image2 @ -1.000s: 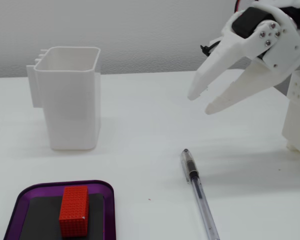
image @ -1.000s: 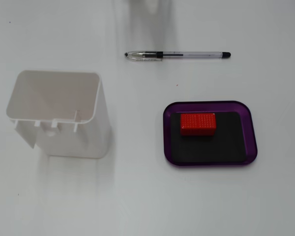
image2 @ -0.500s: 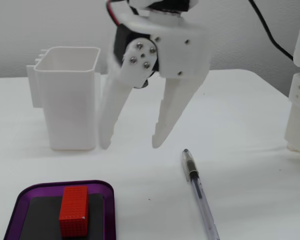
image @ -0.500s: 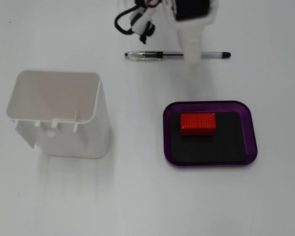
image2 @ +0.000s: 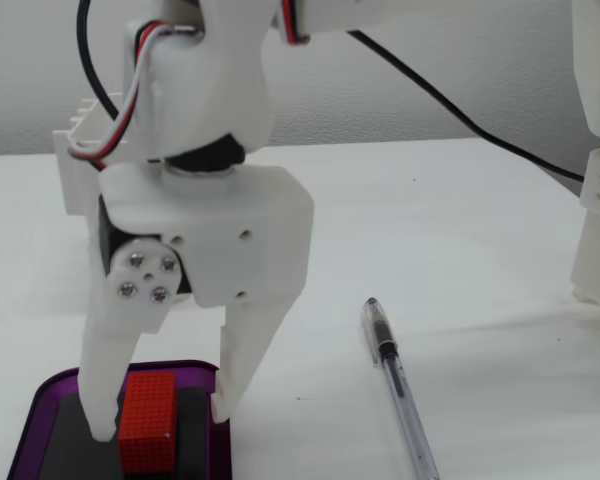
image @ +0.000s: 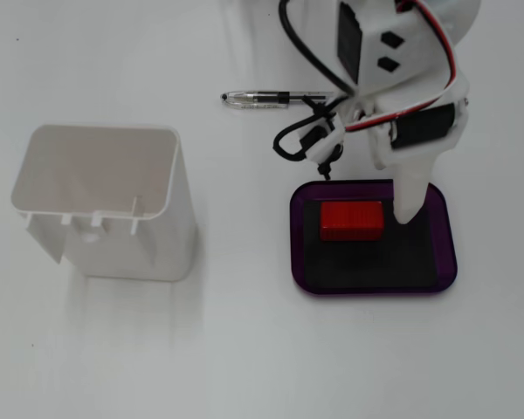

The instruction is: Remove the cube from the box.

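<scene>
Fixed views both show the end effector (image2: 160, 425) over the box (image: 445, 253), fingers spread apart, not yet straddling the cube (image: 352, 219) and not clamped on it. From the low fixed view one finger (image2: 105, 390) stands just beside the cube (image2: 147, 420), the other finger (image2: 242, 370) sits a bit farther off near the box (image2: 40, 420) rim; gaps on both sides, though whether the nearer one touches is hard to say. From the top fixed view only one finger (image: 410, 196) is clear, just right of the cube; the other is hidden under the arm body.

Cube lies flat on the box's black bottom, toward the back half, long side across. Not lifted yet.

Handling guess: small, light, rigid plastic block, ribbed/dotted faces should give decent grip, not fragile. Best hold looks like the two long side faces, mid-height, squeezing across the short axis as the fingers are already lined up. Box is shallow and probably light too, so it could drag or tip up if a finger catches the rim on the lift.

Also on the worktop (image: 262, 349): white container (image: 113, 209) well to the left in the top view, pen (image: 266, 99) behind the box, pen (image2: 400, 390) to the right in the low view.
</scene>
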Motion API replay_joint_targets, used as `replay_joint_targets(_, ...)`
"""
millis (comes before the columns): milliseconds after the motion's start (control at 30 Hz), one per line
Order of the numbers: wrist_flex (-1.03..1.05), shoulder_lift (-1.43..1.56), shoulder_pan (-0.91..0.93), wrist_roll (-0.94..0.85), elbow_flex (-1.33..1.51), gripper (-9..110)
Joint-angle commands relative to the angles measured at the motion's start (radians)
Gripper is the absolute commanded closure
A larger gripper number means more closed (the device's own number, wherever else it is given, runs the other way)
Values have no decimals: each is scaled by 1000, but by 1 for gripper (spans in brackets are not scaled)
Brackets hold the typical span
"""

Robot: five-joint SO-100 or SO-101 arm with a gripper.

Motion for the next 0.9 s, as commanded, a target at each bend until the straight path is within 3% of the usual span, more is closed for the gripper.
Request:
replay_joint_targets(0,-3,-25,35,0,-64,81)
replay_joint_targets(500,-5,-58,84,3,-86,81)
replay_joint_targets(867,-46,-58,87,6,-72,93)
